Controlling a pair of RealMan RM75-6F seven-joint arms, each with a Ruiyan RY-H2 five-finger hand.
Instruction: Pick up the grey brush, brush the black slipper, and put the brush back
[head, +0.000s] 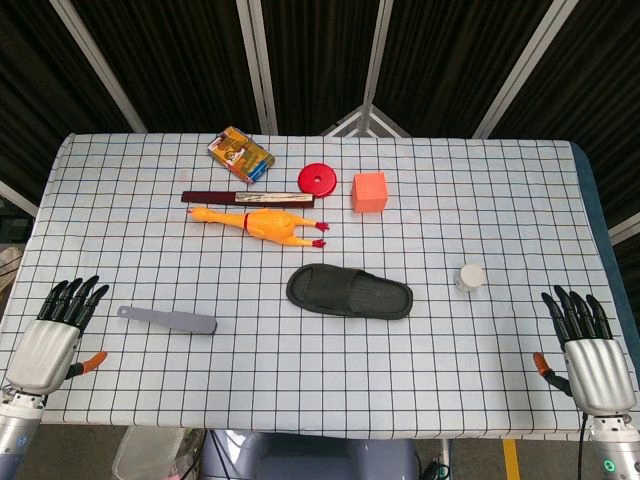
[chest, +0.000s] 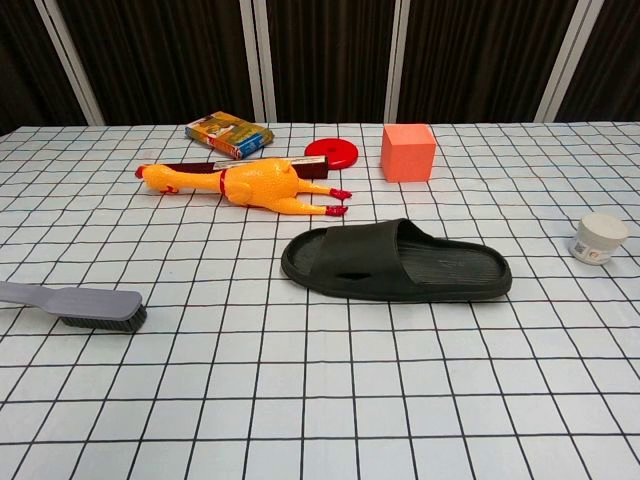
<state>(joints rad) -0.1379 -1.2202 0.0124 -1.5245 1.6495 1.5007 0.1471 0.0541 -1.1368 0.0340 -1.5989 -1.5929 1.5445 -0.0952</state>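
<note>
Grey brush (chest: 85, 305) handle end cut by left edge in chest view. Dark red bar (chest: 200, 168) largely hidden behind rubber chicken (chest: 250, 186) there. Both hands outside chest view. Head view: left hand (head: 47, 345) and right hand (head: 592, 362) wrists cut by bottom edge. Print on small box (head: 240, 155) and label on white jar (chest: 597, 239) too small to read. Worktop (chest: 320, 420) near edge cut off in chest view.
</note>
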